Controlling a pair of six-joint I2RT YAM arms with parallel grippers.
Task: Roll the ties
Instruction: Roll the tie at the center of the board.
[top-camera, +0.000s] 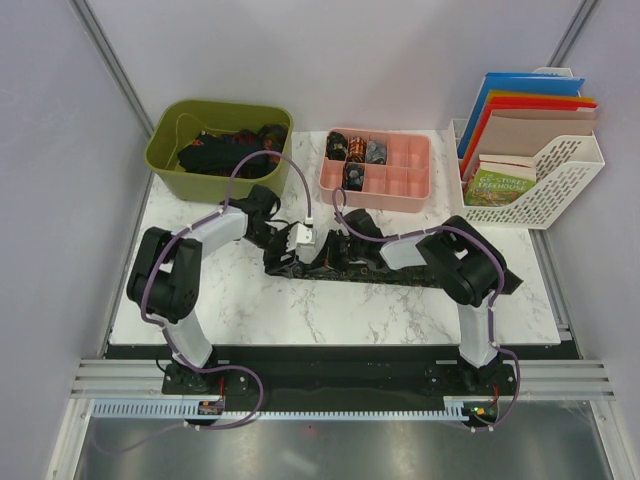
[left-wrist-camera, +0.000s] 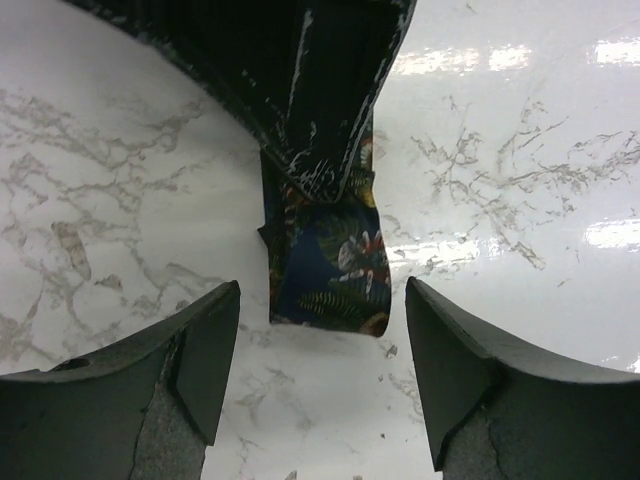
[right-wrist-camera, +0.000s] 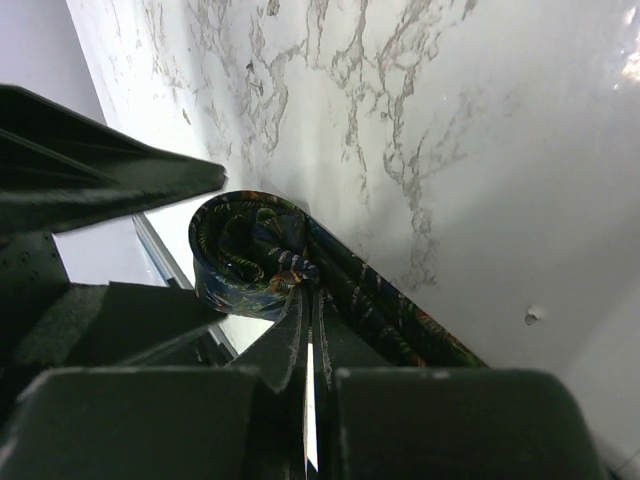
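A dark tie (top-camera: 400, 272) with a leafy pattern lies across the middle of the marble table (top-camera: 250, 310). In the right wrist view its end is curled into a loose loop (right-wrist-camera: 245, 250), and my right gripper (right-wrist-camera: 310, 292) is shut on the fabric at that loop. The strip (right-wrist-camera: 400, 320) runs away along the table. In the left wrist view my left gripper (left-wrist-camera: 322, 288) stands open just short of the tie's end (left-wrist-camera: 330, 270), touching nothing. The right gripper's dark fingers (left-wrist-camera: 310, 90) press on the tie beyond it. Both grippers meet near the tie's left end (top-camera: 300, 262).
A green bin (top-camera: 165, 160) holding loose ties stands at the back left. A pink compartment tray (top-camera: 410, 185) at the back centre holds several rolled ties (top-camera: 350, 150). A white file rack (top-camera: 560, 190) with folders and books stands at the back right.
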